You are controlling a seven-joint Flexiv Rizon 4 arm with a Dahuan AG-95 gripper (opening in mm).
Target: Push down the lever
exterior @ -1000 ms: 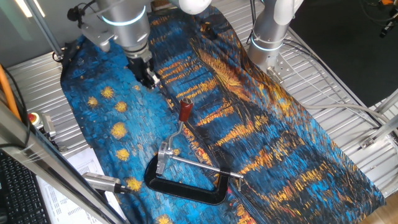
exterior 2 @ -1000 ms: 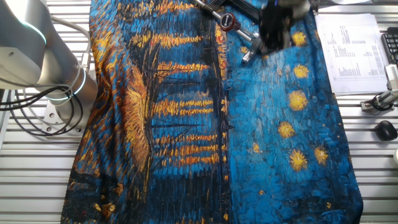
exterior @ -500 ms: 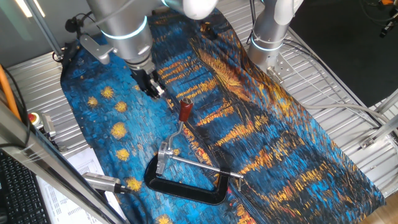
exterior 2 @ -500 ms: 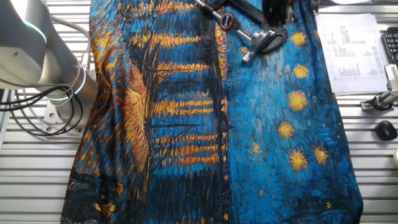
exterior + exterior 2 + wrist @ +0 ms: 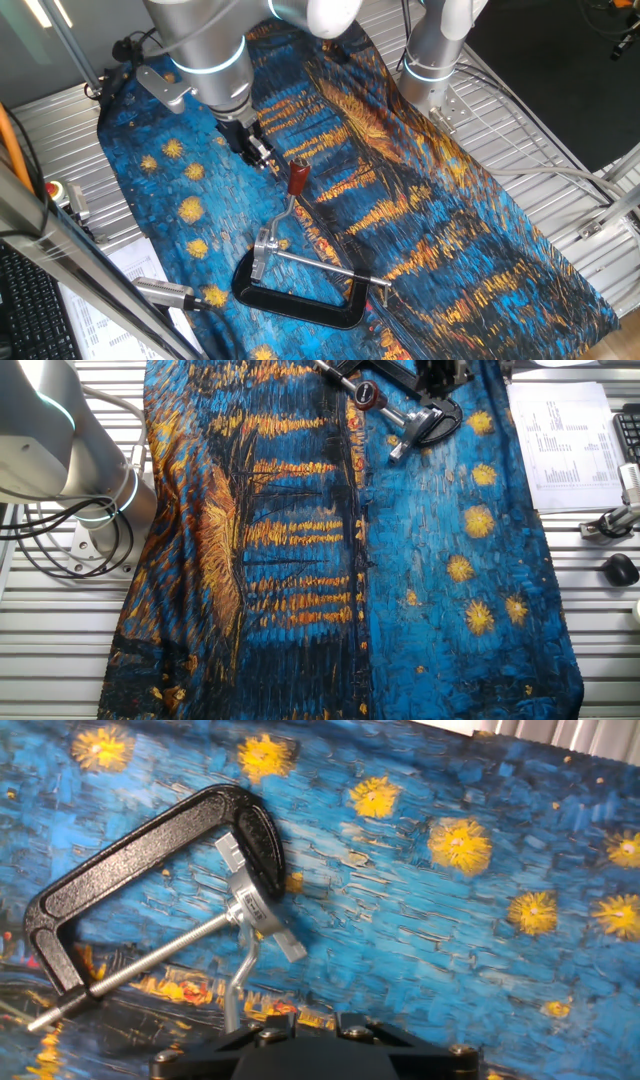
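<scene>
The lever is a thin silver arm (image 5: 289, 207) ending in a reddish-brown knob (image 5: 298, 176). It is hinged to a silver bracket (image 5: 265, 250) on a black C-clamp (image 5: 300, 302) and stands raised. My gripper (image 5: 260, 154) hangs just up-left of the knob, close to it and not touching, with its fingers together and empty. In the other fixed view the knob (image 5: 367, 393) sits left of my gripper (image 5: 437, 380) at the top edge. The hand view shows the lever arm (image 5: 240, 975), the bracket (image 5: 253, 910) and the clamp (image 5: 150, 830); my gripper's body hides the knob.
A long plain silver rod (image 5: 330, 266) runs through the clamp. A blue and orange painted cloth (image 5: 420, 220) covers the table. A second arm's base (image 5: 432, 60) stands at the back. A printed paper (image 5: 565, 445) and a black mouse (image 5: 621, 569) lie off the cloth.
My gripper has moved down and to the right across the cloth, closing in on the knob. The lever and the clamp have not moved.
</scene>
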